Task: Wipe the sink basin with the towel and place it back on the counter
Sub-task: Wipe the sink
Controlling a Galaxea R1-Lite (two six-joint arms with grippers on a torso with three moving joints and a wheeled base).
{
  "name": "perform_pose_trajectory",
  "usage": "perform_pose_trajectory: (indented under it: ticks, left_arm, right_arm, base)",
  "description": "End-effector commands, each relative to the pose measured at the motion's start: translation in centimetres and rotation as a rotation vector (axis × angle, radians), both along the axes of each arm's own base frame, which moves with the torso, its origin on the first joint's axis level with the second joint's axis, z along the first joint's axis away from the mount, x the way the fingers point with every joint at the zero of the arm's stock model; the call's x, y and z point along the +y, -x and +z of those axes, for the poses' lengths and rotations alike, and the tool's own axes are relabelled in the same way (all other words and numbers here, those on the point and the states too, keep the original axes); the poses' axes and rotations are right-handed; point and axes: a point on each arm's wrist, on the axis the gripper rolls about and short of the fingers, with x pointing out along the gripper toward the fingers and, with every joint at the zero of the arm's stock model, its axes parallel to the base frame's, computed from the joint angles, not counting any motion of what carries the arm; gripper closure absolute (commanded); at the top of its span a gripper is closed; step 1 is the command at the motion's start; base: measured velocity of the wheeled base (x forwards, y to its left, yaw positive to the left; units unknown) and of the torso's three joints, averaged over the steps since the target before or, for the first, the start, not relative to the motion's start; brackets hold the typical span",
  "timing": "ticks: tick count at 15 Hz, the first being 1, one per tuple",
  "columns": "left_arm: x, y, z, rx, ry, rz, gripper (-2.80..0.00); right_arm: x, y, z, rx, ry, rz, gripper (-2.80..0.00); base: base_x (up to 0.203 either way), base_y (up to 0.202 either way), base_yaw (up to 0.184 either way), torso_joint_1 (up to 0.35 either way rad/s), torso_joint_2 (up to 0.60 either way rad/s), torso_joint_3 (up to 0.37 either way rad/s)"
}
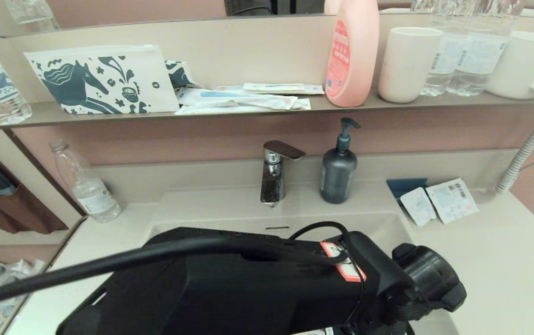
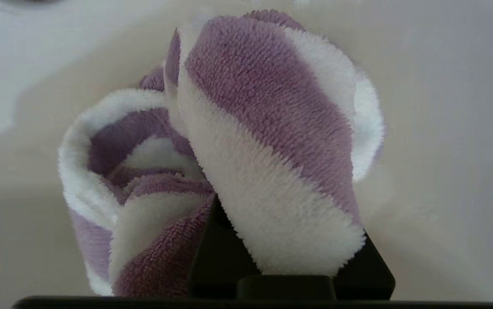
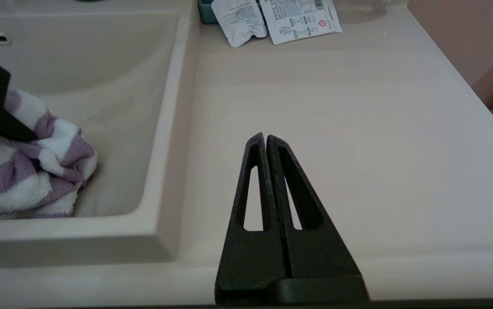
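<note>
Purple-striped towel [image 2: 268, 141] clamped in left claw [image 2: 289, 253]; no readable writing.

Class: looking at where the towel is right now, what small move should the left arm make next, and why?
Probably a sweep of the towel across the basin floor. The left tool is shut on the towel, which is bunched low inside the basin, while the right tool sits shut over the counter.

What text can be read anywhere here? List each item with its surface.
None can be read.
Pink plastic bottle, red label: print blurred.
Two white paper sachets on the beige counter: barcode and print too small.
Clear water bottles, labels: illegible.
Left arm's red-and-white sticker: illegible.
</note>
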Motion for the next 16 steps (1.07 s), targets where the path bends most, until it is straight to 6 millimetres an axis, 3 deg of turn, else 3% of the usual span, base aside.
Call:
perform_pose_trajectory:
  ticks: [1,8,11,16]
  left_arm:
    - [-0.4,0.0,-2.2,0.011,-0.055,0.004,0.0]
    - [0.8,0.4,-4.5,0.071,-0.176,0.0,0.0]
    - [2.5,0.9,-4.9,0.138,-0.222,-0.002,0.0]
    - [6.9,-0.6,-4.4,0.197,-0.278,0.034,0.0]
  right_arm:
    - [0.0,0.0,0.0,0.001,0.0,0.0,0.0]
    - [0.0,0.0,0.0,0.001,0.0,0.0,0.0]
    - [0.0,0.0,0.0,0.001,0.0,0.001,0.0]
    - [0.0,0.0,0.0,0.001,0.0,0.001,0.0]
  base:
    - [0.0,0.0,0.0,0.0,0.0,0.0]
    - [0.0,0.0,0.0,0.0,0.0,0.0]
    - [0.0,0.0,0.0,0.0,0.0,0.0]
    - [0.0,0.0,0.0,0.0,0.0,0.0]
